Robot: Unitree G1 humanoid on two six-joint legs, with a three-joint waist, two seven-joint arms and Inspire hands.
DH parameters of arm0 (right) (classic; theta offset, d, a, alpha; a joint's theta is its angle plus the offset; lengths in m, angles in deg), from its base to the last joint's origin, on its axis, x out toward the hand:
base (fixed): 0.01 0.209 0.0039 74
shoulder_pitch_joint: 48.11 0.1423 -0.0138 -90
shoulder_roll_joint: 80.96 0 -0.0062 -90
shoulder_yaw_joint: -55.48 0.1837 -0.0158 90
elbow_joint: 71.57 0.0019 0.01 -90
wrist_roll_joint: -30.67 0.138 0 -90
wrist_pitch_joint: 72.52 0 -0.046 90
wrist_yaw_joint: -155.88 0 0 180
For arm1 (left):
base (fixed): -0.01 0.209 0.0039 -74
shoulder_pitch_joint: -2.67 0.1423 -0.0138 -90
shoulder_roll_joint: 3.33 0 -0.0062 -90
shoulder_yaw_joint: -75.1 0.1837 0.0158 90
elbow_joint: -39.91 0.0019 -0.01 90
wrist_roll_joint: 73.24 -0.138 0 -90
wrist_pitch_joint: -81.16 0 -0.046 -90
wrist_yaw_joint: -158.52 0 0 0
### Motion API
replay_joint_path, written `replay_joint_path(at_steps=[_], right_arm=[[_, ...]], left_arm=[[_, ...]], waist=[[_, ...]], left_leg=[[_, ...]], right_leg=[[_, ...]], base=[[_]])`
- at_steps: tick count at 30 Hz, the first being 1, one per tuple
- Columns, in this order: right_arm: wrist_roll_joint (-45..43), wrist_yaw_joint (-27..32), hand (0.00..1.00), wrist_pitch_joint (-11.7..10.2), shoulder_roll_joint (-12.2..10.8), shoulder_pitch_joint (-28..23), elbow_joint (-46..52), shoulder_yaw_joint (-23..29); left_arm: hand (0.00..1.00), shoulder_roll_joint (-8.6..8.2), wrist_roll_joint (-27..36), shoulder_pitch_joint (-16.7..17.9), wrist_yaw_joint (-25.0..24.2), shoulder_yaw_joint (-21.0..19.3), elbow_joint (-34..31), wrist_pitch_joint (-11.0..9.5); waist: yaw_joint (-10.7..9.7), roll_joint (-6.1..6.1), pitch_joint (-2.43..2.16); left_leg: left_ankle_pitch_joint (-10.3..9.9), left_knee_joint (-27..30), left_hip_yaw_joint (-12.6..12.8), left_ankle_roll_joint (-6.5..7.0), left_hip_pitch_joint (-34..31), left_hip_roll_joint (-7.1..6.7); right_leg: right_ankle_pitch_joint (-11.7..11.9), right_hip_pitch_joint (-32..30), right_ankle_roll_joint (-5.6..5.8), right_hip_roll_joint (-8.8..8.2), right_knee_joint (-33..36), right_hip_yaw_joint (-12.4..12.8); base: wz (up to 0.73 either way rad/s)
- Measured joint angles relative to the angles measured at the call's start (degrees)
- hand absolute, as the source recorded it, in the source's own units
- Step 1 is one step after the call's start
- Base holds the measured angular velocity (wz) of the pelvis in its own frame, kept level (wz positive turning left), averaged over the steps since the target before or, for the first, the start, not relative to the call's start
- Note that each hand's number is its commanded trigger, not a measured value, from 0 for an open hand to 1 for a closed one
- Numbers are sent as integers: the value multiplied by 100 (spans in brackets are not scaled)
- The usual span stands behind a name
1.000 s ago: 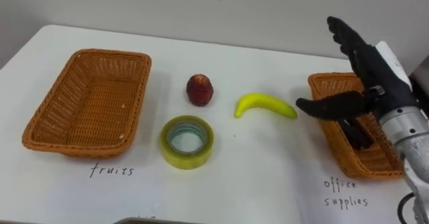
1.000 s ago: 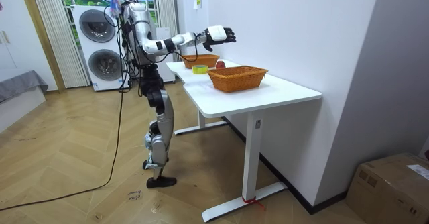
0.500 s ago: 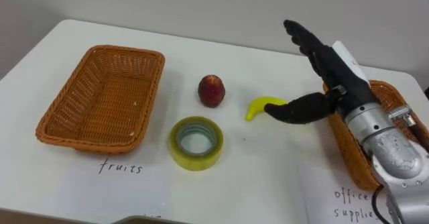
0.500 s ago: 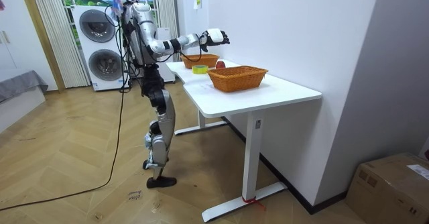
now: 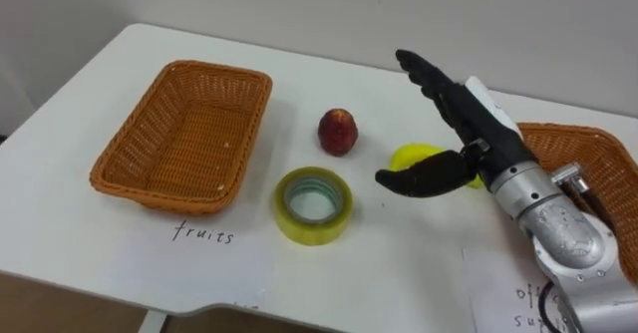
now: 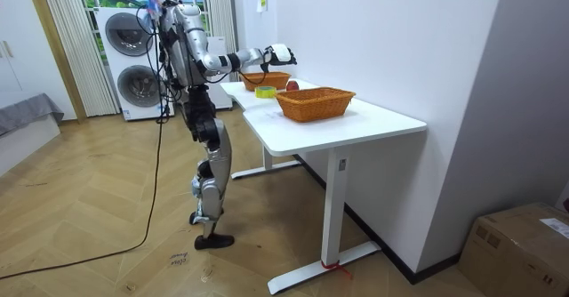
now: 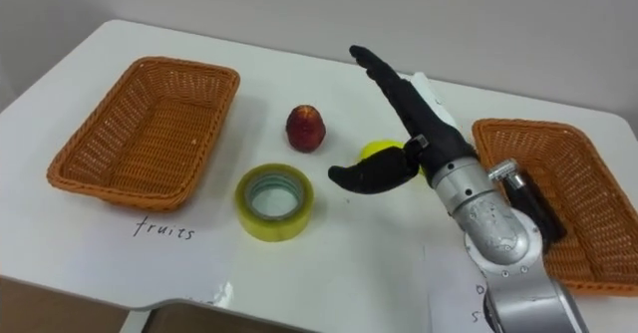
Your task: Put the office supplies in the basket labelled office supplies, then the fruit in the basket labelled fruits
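- White table (image 5: pixel 399 273): carries every item. The robot stands at its long edge with one arm reaching over it. A push toward the near edge can send the round items off the table.
- Wicker fruit basket (image 5: pixel 159 195): empty, on the robot's left, well apart from the banana. A long carry gives a weak hold time to fail.
- Wicker office basket (image 7: pixel 543 129): on the robot's right, beside the forearm. A sideways sweep of the arm can catch its rim and shift it.
- Right hand (image 5: pixel 478 134): fingers straight and released, thumb spread wide below them, holding nothing. It hovers over the banana; contact cannot be confirmed. If the fingers close too early or off-centre, they can clip one end only.
- Tape roll (image 5: pixel 311 231): lies flat, near the thumb tip. The thumb can knock it and slide it away from its basket.
- Banana (image 5: pixel 414 156): lies on the table, partly hidden behind the thumb. Its curved, smooth skin can spin or slip out of a pinch.
- Apple (image 5: pixel 339 132): stands just left of the banana. A pushed banana can strike it and make it roll.
- Dark item (image 7: pixel 533 208): already lies in the office basket; no risk noted.
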Motion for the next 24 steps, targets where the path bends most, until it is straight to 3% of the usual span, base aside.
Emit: replay_joint_path(at_steps=[16,24], right_arm=[[-27,35,0,104,0,5,-508,-258],[-83,203,0,109,1,250,-807,-615]], left_arm=[[0,2,-4,27,44,6,-98,56],[0,16,-3,25,63,3,-101,114]], waist=[[193,24,9],[287,-58,29]], left_leg=[[30,-13,-186,40,-58,-68],[39,-27,-238,56,-89,-101]], right_leg=[[-21,21,34,-50,6,-153],[-36,15,59,-81,7,-203]], base=[[6],[4]])
